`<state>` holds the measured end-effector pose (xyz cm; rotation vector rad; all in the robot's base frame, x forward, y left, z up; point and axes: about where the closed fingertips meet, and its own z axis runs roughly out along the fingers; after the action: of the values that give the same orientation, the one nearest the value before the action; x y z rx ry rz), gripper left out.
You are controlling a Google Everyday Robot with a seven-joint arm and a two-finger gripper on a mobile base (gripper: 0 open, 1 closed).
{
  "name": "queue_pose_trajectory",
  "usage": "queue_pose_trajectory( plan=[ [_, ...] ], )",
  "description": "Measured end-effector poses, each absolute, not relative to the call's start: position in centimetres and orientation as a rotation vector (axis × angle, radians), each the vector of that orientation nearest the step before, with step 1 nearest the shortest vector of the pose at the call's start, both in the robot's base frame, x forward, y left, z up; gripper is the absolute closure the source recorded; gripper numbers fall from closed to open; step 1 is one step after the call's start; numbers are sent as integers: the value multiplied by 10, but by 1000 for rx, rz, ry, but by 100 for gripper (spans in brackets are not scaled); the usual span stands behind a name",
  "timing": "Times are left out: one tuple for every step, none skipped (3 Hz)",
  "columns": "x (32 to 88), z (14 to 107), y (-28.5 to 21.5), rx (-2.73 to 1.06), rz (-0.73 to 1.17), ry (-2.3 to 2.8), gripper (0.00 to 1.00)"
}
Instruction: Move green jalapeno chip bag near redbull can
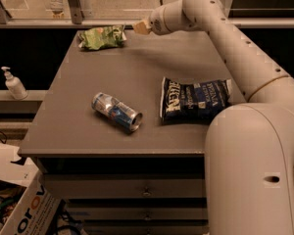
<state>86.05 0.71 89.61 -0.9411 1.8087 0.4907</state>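
The green jalapeno chip bag [102, 37] lies crinkled at the far left corner of the grey table [78, 92]. The redbull can [116, 112] lies on its side near the table's front middle, silver and blue. My gripper [141, 28] hangs above the table's far edge, just right of the green bag and a little higher, apart from it.
A larger dark-blue chip bag [195, 100] lies flat on the right of the table, partly under my arm. A white pump bottle [12, 83] stands on a ledge to the left. A cardboard box [24, 210] sits on the floor at lower left.
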Motion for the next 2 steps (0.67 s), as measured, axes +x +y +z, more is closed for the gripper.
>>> queue_pose_trajectory(
  plan=[
    [854, 898, 18, -979, 473, 1809, 35],
    [852, 897, 34, -1006, 450, 1815, 12]
  ],
)
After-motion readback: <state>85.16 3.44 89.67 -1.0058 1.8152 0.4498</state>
